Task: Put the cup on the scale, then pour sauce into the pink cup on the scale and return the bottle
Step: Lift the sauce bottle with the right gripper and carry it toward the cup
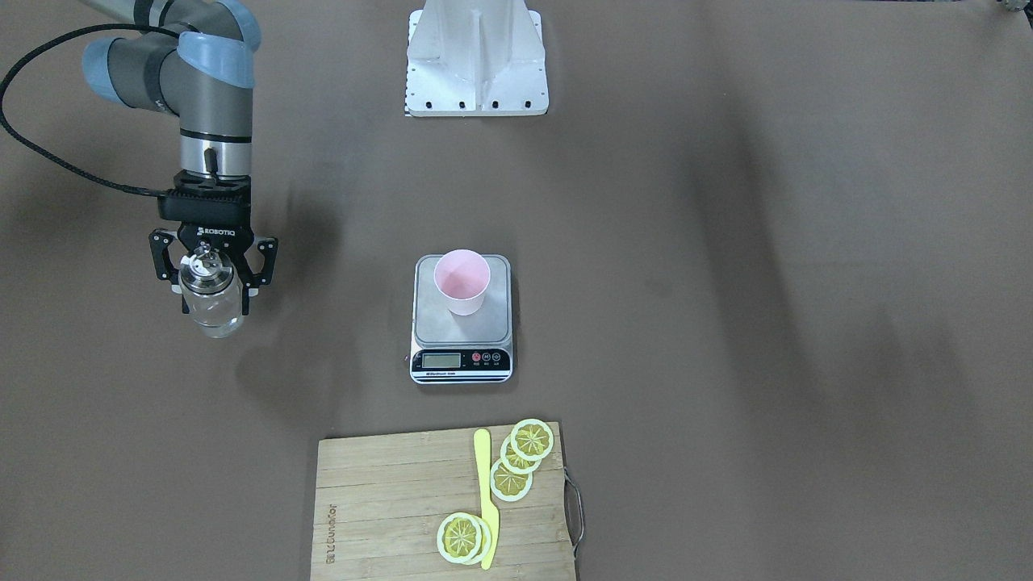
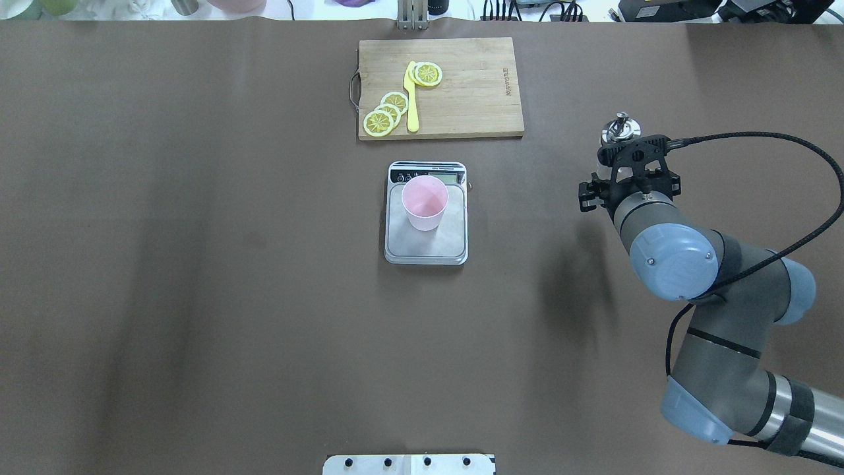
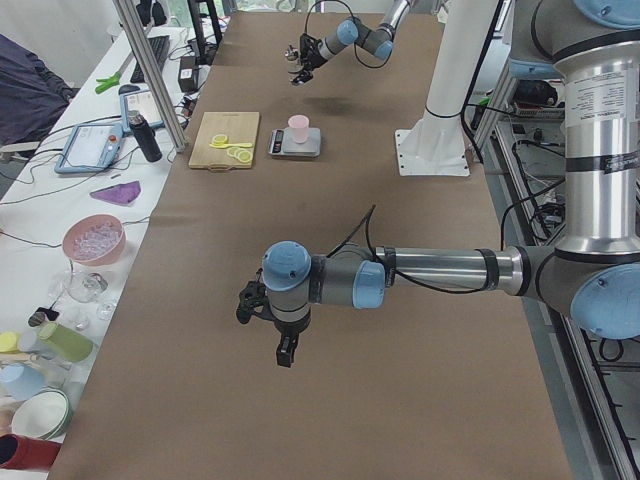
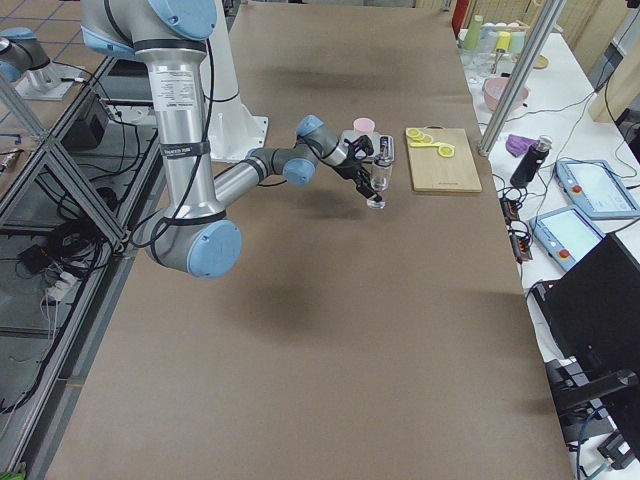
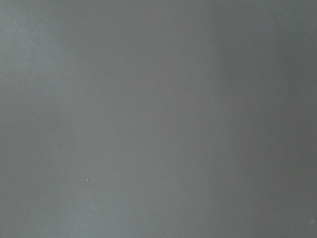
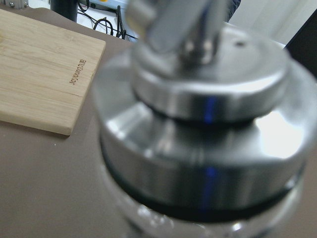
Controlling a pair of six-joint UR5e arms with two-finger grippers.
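The pale pink cup (image 1: pixel 462 281) stands upright on the silver platform of the scale (image 1: pixel 436 321), mid-table; both also show in the overhead view, cup (image 2: pixel 425 201) on scale (image 2: pixel 426 247). My right gripper (image 1: pixel 211 289) is shut on the clear glass bottle (image 1: pixel 212 311), holding it upright off the table, well out to the scale's side. Its shiny metal cap (image 6: pixel 198 124) fills the right wrist view and shows overhead (image 2: pixel 618 129). The sauce is too clear to make out. My left gripper (image 3: pixel 283 345) shows only in the exterior left view, low over bare table; it is wide open.
A bamboo cutting board (image 1: pixel 387 500) with lemon slices (image 1: pixel 516 456) and a yellow knife (image 1: pixel 485 492) lies just beyond the scale, on the far side from me. The white robot base (image 1: pixel 476 64) stands at the near table edge. The left wrist view shows only brown table.
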